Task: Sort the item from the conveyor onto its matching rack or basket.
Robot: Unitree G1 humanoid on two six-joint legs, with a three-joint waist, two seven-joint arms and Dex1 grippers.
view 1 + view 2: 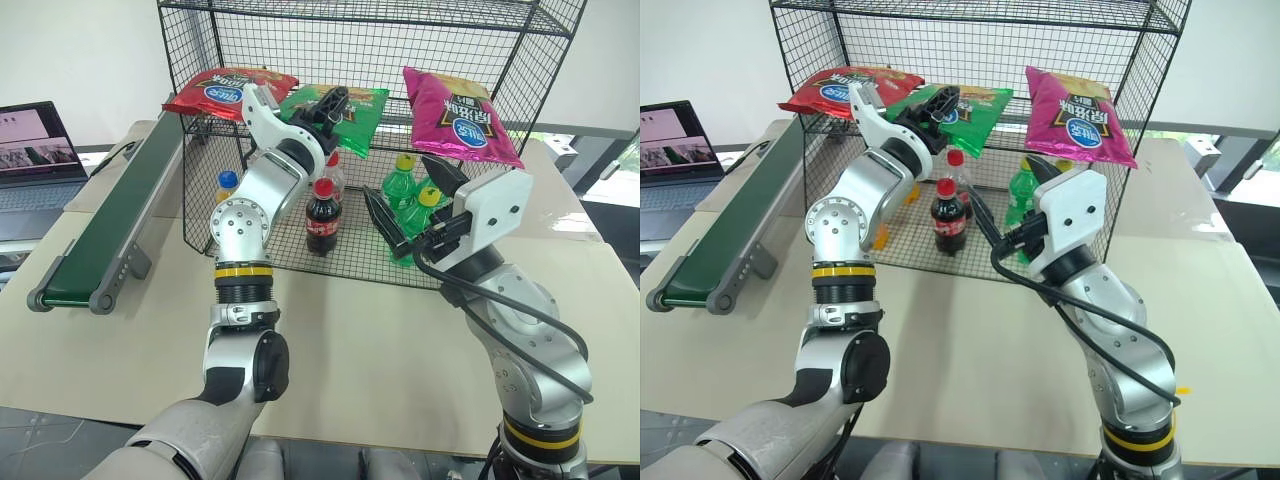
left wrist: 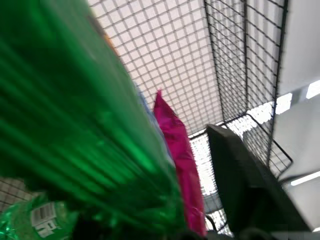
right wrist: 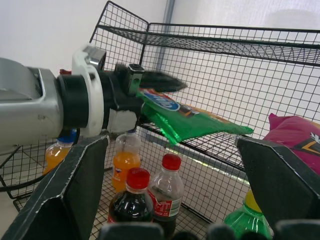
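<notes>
The item, a green chip bag (image 1: pixel 358 112), lies on the middle shelf of the black wire rack (image 1: pixel 370 30), between a red bag (image 1: pixel 225 92) and a pink bag (image 1: pixel 460 115). My left gripper (image 1: pixel 333 102) reaches into the rack at the near end of the green bag. Its jaws are open around that end, and in the left wrist view a gap shows between one finger (image 2: pixel 245 185) and the bag (image 2: pixel 75 125). My right gripper (image 1: pixel 412 205) hangs open and empty in front of the rack's lower shelf. The green conveyor (image 1: pixel 100 230) on the left carries nothing.
On the lower shelf stand a cola bottle (image 1: pixel 320 215), an orange drink bottle (image 1: pixel 227 185) and green bottles (image 1: pixel 405 180). A laptop (image 1: pixel 35 150) sits beyond the conveyor at the far left. The beige table (image 1: pixel 380 350) spreads in front of the rack.
</notes>
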